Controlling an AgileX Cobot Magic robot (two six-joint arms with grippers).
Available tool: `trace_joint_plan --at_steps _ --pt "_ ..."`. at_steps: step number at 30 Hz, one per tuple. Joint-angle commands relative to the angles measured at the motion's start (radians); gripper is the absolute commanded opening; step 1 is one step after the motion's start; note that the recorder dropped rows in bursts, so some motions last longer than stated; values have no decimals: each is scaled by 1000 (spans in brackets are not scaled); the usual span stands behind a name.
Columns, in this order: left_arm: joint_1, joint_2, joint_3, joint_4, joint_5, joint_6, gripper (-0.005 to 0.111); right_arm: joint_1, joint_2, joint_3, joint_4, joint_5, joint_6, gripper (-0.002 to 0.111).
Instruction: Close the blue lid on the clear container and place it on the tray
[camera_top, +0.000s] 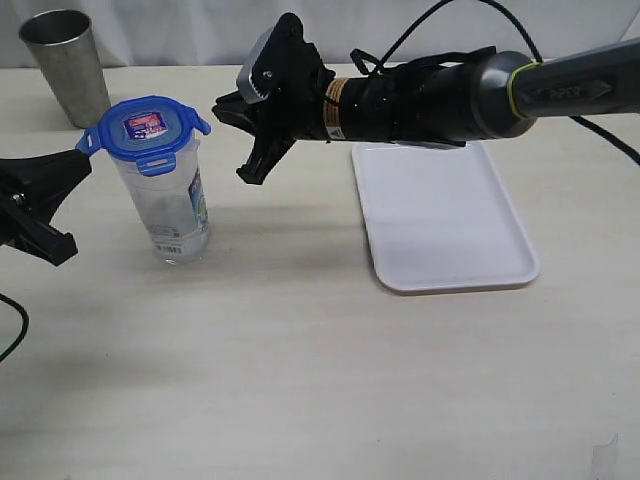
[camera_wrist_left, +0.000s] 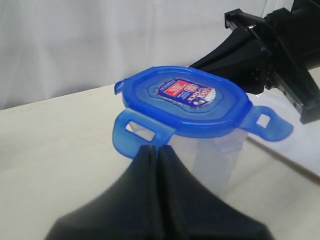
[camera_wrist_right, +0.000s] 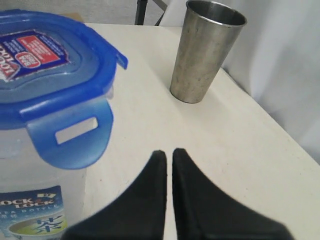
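Note:
The clear container stands upright on the table, left of the tray. The blue lid sits on top of it, with its side flaps sticking outwards. My left gripper is shut, its tips right at the lid's left flap, above the container wall. My right gripper is shut with nothing in it and hovers just right of the lid's other flap. In the right wrist view its tips stay clear of the lid and the container.
A grey metal cup stands behind the container at the far left, also seen upright past the right gripper as the cup. The right arm reaches over the tray's far edge. A white curtain backs the table.

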Motion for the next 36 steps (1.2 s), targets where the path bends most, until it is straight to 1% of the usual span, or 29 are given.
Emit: trace_joint_plan --at_steps 1,6,13,22,36 --pt "0 4 -6 -3 -1 -10 0 -1 -3 -7 3 -15 17 4" --pt "0 4 -6 -16 -1 -10 0 -1 -3 -7 -48 -24 25 4" --pt "0 4 -8 -32 -1 -10 0 -1 -3 -7 -52 -48 42 4" --pt "0 4 -8 -36 -4 -10 0 -1 -3 -7 -110 -50 62 4" --pt "0 4 -8 -26 -16 -19 0 -1 -29 -7 -91 -48 79 4"
